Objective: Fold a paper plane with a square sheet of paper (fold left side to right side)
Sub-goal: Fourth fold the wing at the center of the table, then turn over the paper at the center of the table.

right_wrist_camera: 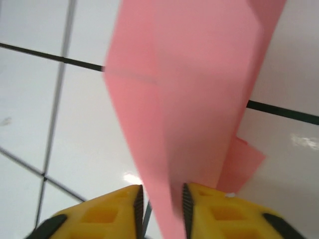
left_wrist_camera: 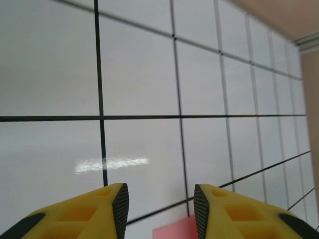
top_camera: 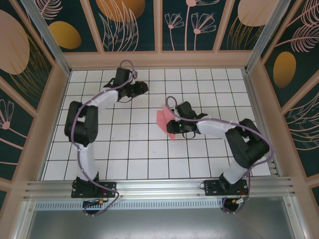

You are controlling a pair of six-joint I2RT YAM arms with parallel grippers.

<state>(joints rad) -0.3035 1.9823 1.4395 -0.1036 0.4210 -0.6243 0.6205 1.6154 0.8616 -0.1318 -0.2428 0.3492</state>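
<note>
The salmon-pink sheet of paper (top_camera: 165,122), folded into a creased, pointed shape, stands tilted up off the white grid table near its middle. My right gripper (top_camera: 175,120) is at its right edge. In the right wrist view the folded paper (right_wrist_camera: 189,89) runs down between the yellow fingers (right_wrist_camera: 209,211). The jaws stand slightly apart, with a small gap on the left side, so my right gripper (right_wrist_camera: 162,209) is open around it. My left gripper (top_camera: 143,88) hovers farther back and to the left, open (left_wrist_camera: 160,209) and empty. A pink corner of the paper (left_wrist_camera: 174,232) lies just below it.
The white tiled table (top_camera: 129,149) is walled by a wooden frame (top_camera: 159,59) at the back and sides. An aluminium rail (top_camera: 159,186) with both arm bases runs along the near edge. Bare tiles lie in front of and to the left of the paper.
</note>
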